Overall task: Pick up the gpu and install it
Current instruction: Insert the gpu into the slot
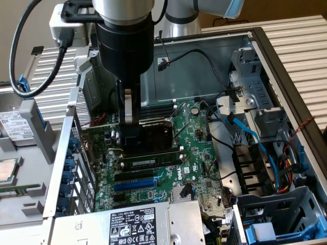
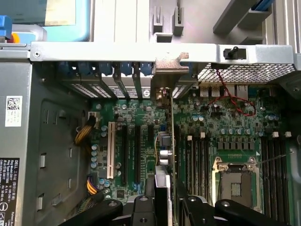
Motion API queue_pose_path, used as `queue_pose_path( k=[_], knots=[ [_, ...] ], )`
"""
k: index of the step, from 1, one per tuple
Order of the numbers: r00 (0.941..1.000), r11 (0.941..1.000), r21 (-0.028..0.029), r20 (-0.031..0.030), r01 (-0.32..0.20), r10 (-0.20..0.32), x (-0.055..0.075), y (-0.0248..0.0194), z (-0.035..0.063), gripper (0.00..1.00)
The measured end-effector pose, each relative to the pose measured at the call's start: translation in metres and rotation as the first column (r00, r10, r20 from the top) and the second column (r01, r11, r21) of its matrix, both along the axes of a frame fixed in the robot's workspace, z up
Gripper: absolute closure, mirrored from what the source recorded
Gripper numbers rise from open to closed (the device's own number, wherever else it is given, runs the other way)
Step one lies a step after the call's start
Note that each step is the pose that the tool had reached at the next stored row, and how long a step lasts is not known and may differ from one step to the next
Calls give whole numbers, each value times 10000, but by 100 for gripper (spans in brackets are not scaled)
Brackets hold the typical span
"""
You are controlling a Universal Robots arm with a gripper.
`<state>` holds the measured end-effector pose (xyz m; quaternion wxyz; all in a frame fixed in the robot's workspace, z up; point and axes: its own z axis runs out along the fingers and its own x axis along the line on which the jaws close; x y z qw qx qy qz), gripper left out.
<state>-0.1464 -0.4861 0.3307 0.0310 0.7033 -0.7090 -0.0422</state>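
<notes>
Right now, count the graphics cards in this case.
1: the gpu, held upright in the gripper over the motherboard slots, its bracket at the rear openings. The arm may hide others.

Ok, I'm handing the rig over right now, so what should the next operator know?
Gripper: shut on the gpu, holding it upright by its top edge.
Gpu: inside the open computer case, above the motherboard slots, silver end bracket up at the rear slot openings.
Done: pickup, carry to the slot area.
Left: not yet seated; not released.
</notes>
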Motion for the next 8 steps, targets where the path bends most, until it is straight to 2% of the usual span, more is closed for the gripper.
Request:
queue_pose_path(
  k=[8],
  knots=[
    [9997, 9997, 0, 0, 259, -259, 0, 0, -146, 73]
  ],
)
